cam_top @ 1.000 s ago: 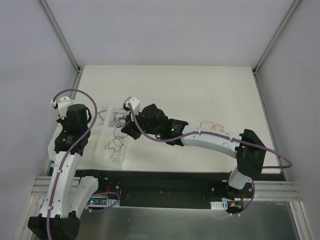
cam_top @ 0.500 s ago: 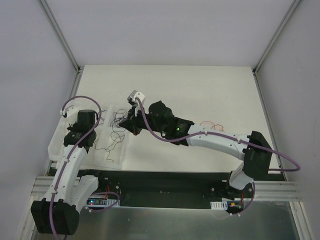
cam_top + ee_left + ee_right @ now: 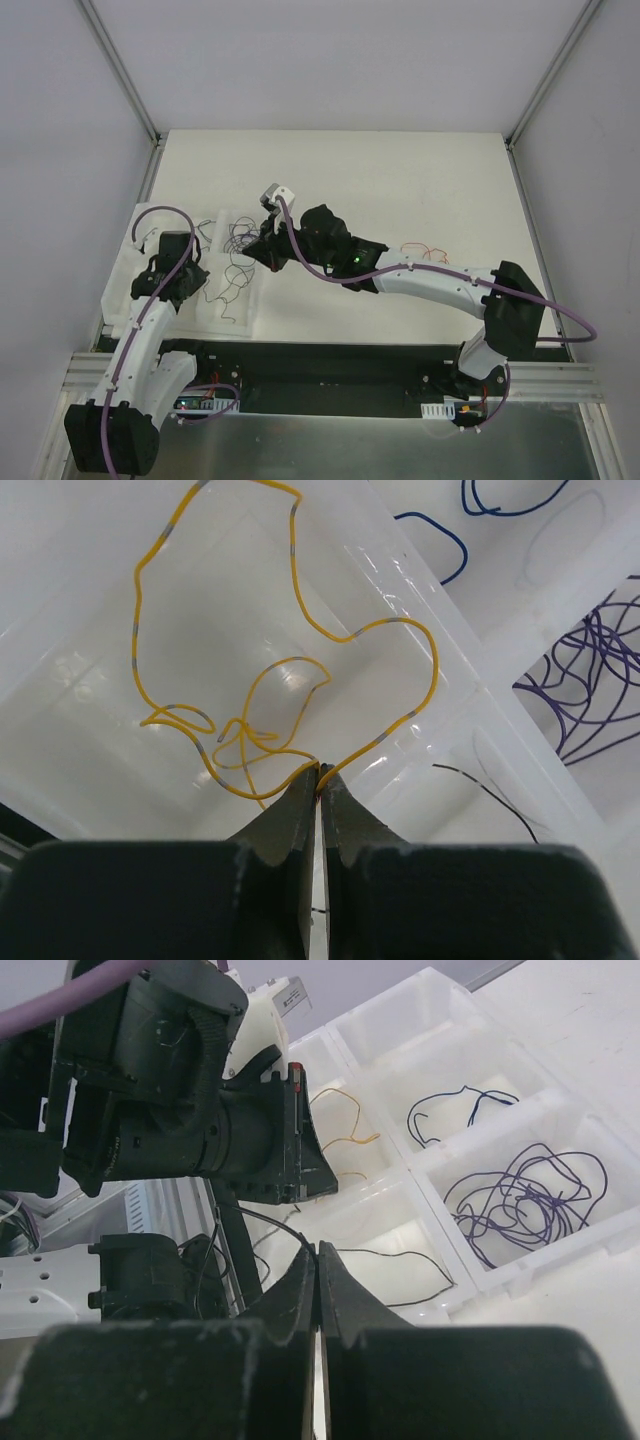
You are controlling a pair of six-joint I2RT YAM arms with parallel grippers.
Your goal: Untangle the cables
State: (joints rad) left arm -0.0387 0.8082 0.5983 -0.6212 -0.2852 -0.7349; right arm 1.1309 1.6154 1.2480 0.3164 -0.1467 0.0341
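A white compartment tray (image 3: 225, 325) holds sorted thin cables. My left gripper (image 3: 320, 770) is shut on a yellow cable (image 3: 290, 580) that loops over a left compartment. In the top view it (image 3: 190, 283) hangs over the tray's left side. My right gripper (image 3: 318, 1250) is shut on a black cable (image 3: 400, 1255) that trails into a near compartment; in the top view it (image 3: 258, 252) is at the tray's right edge. Purple cables (image 3: 530, 1200) and a blue cable (image 3: 460, 1105) lie in their own compartments. Orange-red cables (image 3: 425, 250) lie loose on the table.
The tray's walls (image 3: 470, 670) stand between the compartments. My left gripper's black body (image 3: 230, 1130) sits close in front of the right wrist camera. The metal frame rail (image 3: 330, 375) runs along the table's near edge.
My left arm has moved toward the near edge and slightly right, over the tray's left compartments. My right gripper has barely moved.
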